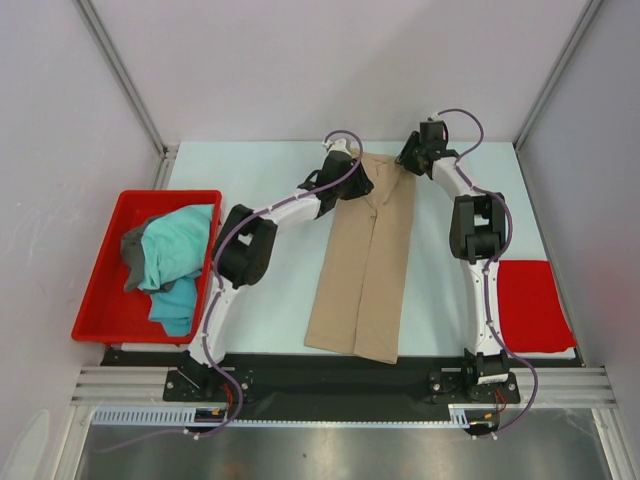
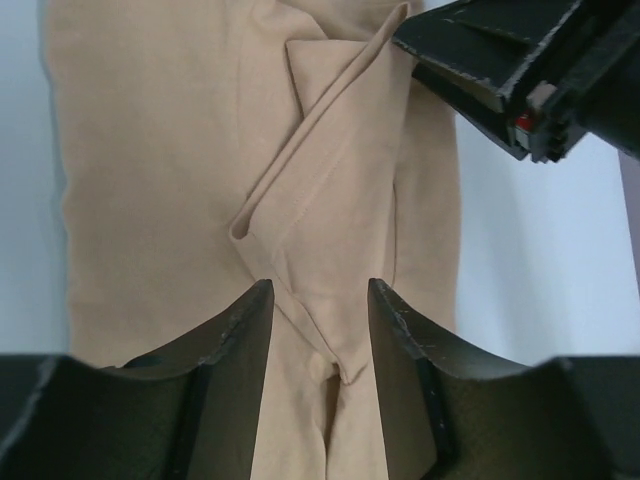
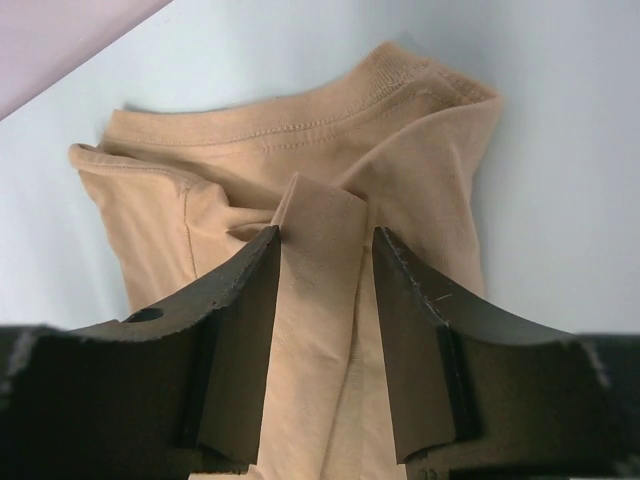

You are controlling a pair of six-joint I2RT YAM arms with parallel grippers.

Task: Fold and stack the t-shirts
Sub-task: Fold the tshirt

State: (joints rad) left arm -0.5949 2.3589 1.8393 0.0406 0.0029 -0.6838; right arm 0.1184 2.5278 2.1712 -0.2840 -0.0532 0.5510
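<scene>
The tan-beige t-shirt (image 1: pixel 362 265) lies in the middle of the table, folded lengthwise into a long strip, collar end at the far side. My left gripper (image 1: pixel 350 172) is open over the far left corner of the strip; in the left wrist view (image 2: pixel 318 300) a folded sleeve edge of the tan shirt (image 2: pixel 200 150) lies between the fingers. My right gripper (image 1: pixel 413 160) is open over the far right corner; in the right wrist view (image 3: pixel 325 250) the collar end of the shirt (image 3: pixel 300 130) lies under it. The teal t-shirt (image 1: pixel 178 250) and the dark grey t-shirt (image 1: pixel 131 258) lie crumpled in the tray.
A red plastic tray (image 1: pixel 103 305) stands at the left of the table. A flat red mat (image 1: pixel 535 300) lies at the right near edge. The right gripper's fingers (image 2: pixel 490 70) show at the top right of the left wrist view. White walls enclose the table.
</scene>
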